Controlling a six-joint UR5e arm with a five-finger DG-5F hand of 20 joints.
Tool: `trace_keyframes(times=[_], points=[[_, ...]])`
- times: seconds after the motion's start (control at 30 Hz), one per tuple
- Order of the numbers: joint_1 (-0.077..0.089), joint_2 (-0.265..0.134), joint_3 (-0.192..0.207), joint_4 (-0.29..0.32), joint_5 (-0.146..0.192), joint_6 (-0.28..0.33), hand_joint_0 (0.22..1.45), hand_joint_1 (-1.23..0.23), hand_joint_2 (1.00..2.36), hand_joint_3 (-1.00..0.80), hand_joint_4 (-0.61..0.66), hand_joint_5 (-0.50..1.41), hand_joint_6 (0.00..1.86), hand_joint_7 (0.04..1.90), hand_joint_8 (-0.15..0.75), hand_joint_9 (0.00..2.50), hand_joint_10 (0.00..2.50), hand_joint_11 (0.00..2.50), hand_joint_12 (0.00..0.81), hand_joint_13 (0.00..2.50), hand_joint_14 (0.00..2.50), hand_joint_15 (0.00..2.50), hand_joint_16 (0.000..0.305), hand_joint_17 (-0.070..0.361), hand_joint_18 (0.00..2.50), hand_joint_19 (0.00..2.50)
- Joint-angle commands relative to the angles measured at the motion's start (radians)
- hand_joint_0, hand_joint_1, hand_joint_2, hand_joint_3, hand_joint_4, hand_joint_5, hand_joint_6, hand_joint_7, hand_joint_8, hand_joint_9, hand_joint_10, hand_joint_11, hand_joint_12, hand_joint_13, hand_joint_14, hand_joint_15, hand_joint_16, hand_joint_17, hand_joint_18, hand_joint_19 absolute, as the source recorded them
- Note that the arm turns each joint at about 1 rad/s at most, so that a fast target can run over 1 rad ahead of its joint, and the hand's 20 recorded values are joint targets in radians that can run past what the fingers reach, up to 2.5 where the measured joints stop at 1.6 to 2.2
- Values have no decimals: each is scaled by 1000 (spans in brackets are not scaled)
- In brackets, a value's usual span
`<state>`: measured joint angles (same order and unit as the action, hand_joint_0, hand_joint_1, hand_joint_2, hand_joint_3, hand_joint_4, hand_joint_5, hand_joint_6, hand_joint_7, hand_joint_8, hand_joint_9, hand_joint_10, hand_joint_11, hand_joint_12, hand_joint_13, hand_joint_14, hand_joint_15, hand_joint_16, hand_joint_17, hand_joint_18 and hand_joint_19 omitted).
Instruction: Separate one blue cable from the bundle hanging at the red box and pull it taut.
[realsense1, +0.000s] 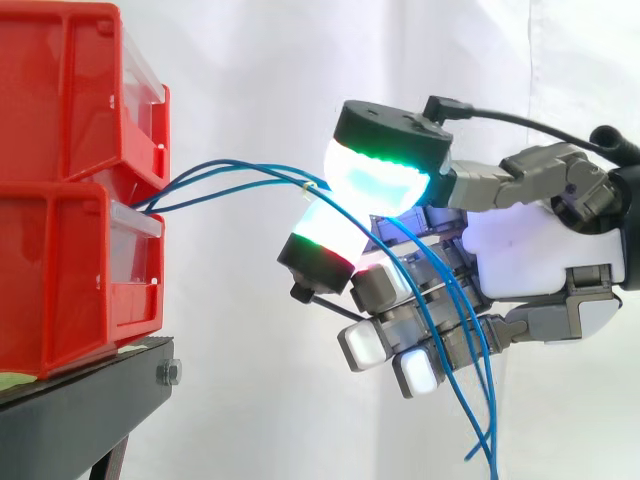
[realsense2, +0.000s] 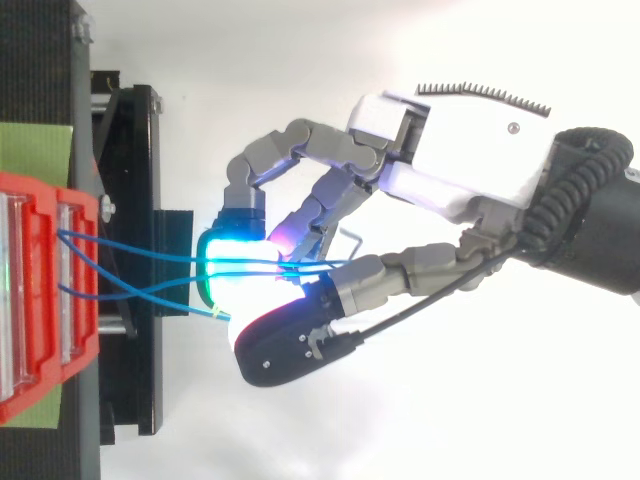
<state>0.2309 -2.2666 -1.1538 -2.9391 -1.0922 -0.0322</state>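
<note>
Side view: blue cables (realsense1: 295, 180) are seen running from the front of stacked red bins (realsense1: 60, 230), at the right edge of the stand (realsense1: 90, 400), to the hand (realsense1: 530, 250). There they are pinched between curled glowing pads (realsense1: 380, 175), with the ends left hanging below. Top view: the pinch is held just off the stand's edge.

No legible txt, labels or nos. on red bins (realsense1: 60, 270) or hand (realsense1: 540, 250).

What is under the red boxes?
A black stand carries the red boxes, with a green sheet between. The boxes cover most of that sheet, so its full extent cannot be seen.
</note>
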Motion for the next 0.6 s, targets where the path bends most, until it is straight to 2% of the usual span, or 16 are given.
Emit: trace_keyframes(times=[0.0,0.1,0.13,0.23,0.3,0.43,0.53,0.57], points=[[1,-1,0,0,0,0,549,-852,1000,-500,109,-155,961,1042,351,1120,16,1028,348,972,22,620,47,107,939,716],[1,-1,0,0,0,0,495,-786,1000,-500,125,-154,956,1026,369,1140,15,1023,365,981,20,620,51,114,964,709],[-1,-1,0,0,0,0,484,-664,1000,-500,125,-153,955,1014,378,1151,14,1015,372,985,19,609,52,118,975,720],[1,1,0,-5,0,0,496,-469,1000,-500,130,-152,949,1025,375,1159,14,1002,371,987,21,614,53,118,975,736],[1,1,0,-9,0,0,535,-407,1000,-500,128,-150,943,1065,366,1164,16,998,361,985,22,624,50,112,949,752],[-1,1,0,-11,0,0,602,-470,1000,-500,116,-149,942,1111,360,1164,17,1004,351,977,22,632,47,106,927,773],[1,-1,0,-9,0,0,619,-692,1016,-294,149,-149,945,1149,364,1153,18,1028,354,979,23,641,48,108,931,774],[1,1,0,-9,0,0,617,-703,1017,-280,140,-150,948,1145,366,1151,17,1035,356,981,23,640,48,108,931,771]])
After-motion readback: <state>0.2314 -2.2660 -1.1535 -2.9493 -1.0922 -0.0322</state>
